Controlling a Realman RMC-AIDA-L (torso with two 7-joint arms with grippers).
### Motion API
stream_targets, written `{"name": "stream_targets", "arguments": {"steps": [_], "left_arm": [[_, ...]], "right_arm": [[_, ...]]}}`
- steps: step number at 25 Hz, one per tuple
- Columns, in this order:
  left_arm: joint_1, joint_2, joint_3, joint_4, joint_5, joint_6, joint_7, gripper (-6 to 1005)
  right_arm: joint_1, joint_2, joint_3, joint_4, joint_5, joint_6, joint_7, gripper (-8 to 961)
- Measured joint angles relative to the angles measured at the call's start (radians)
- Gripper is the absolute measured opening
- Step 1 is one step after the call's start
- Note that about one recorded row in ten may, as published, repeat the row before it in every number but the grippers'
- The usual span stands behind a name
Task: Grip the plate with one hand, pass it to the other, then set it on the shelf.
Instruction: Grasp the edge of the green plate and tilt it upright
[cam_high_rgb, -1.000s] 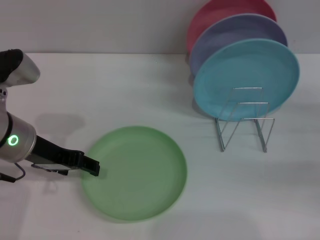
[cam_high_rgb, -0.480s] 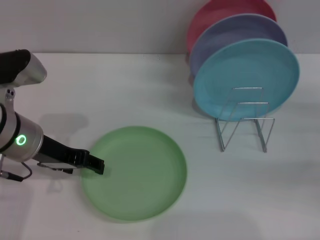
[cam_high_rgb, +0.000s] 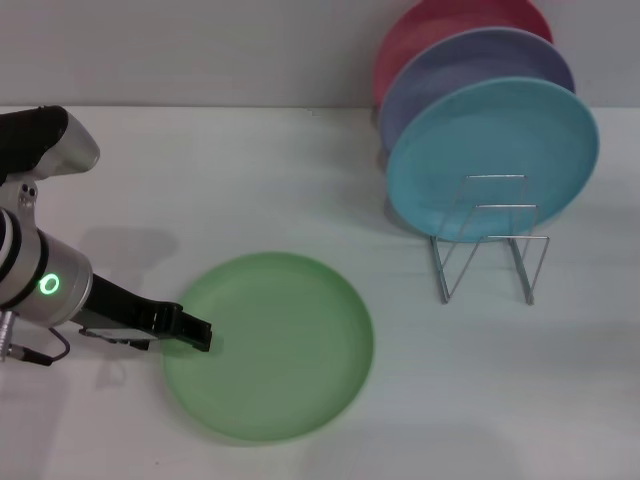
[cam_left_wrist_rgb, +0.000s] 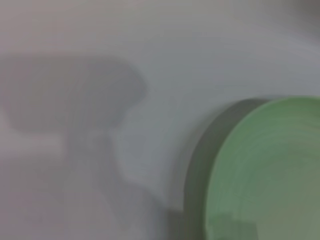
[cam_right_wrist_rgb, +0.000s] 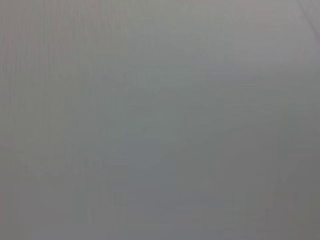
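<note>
Plain white counter (cam_high_rgb: 300, 180) against a pale wall, nothing fancy, so you've got room to work. The green plate (cam_high_rgb: 268, 345) lies flat on the near-left part of the counter, well apart from the shelf (cam_high_rgb: 488, 240) at the far right, where a sky-blue plate (cam_high_rgb: 492, 158), a lavender plate (cam_high_rgb: 480, 70) and a red plate (cam_high_rgb: 440, 25) already stand on edge. Your left tool (cam_high_rgb: 192, 335) is right at the plate's left rim, tips over the edge. Honestly I can't tell if it's wide, narrow or already pinching the rim; the head view is too flat-on and the left wrist view only shows the plate (cam_left_wrist_rgb: 265, 170) edge and its shadow.

What I'd worry about: the plate is shallow with a low rim, lying flat on a smooth counter. If the lower finger doesn't get under the rim, you'll likely just shove the plate right instead of gripping it. And a grip that far out on the edge means the plate could droop or swing once lifted, which would make the handover messy. The right arm isn't in view anywhere. On the shelf, only the near loops in front of the blue plate look free, so a sloppy angle could knock that one.
</note>
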Motion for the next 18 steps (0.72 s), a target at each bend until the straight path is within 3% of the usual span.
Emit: {"name": "stream_targets", "arguments": {"steps": [10, 15, 18], "left_arm": [[-0.002, 0.001, 0.002, -0.009, 0.004, 0.004, 0.006, 791], [-0.004, 0.001, 0.010, -0.009, 0.007, 0.006, 0.007, 559], [-0.006, 0.001, 0.012, -0.010, 0.007, 0.007, 0.007, 492]], "right_arm": [[0.000, 0.000, 0.000, -0.009, -0.003, -0.004, 0.001, 694], [0.001, 0.000, 0.000, -0.009, -0.002, -0.004, 0.001, 693], [0.002, 0.000, 0.000, -0.009, -0.001, -0.004, 0.002, 693]]}}
